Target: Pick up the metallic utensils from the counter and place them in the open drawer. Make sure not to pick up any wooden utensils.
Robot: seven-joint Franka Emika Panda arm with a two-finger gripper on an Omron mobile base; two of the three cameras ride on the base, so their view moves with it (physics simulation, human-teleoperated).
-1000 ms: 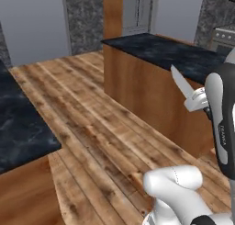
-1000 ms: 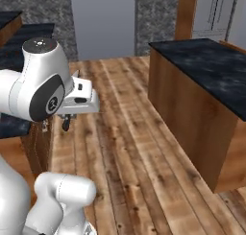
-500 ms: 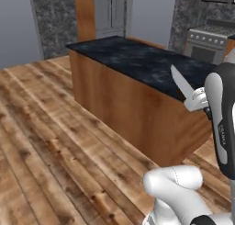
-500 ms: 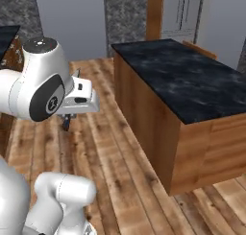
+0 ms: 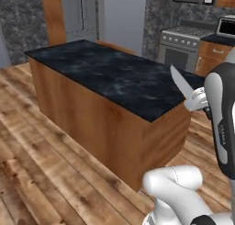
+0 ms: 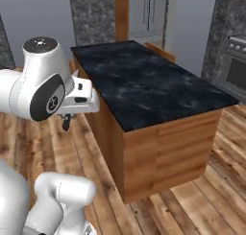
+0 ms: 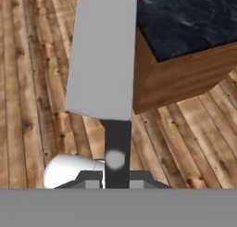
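Wood plank floor (image 5: pixel 41 164) at left. Island counter (image 5: pixel 114 77) mid-frame, black marble top. Right of it, gripper (image 7: pixel 115 175) clamped on knife (image 5: pixel 181 81) by dark handle, blade angled up and left above counter's near corner. Stove (image 5: pixel 183 49) behind.

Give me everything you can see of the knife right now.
The knife has a broad, flat silver-grey blade and a dark handle with a pale rivet. The gripper is shut on the handle, the blade pointing away from the hand. In the left base view the blade rises tilted up and to the left, in the air in front of the black marble counter, touching nothing else. The blade looks clean and undamaged.
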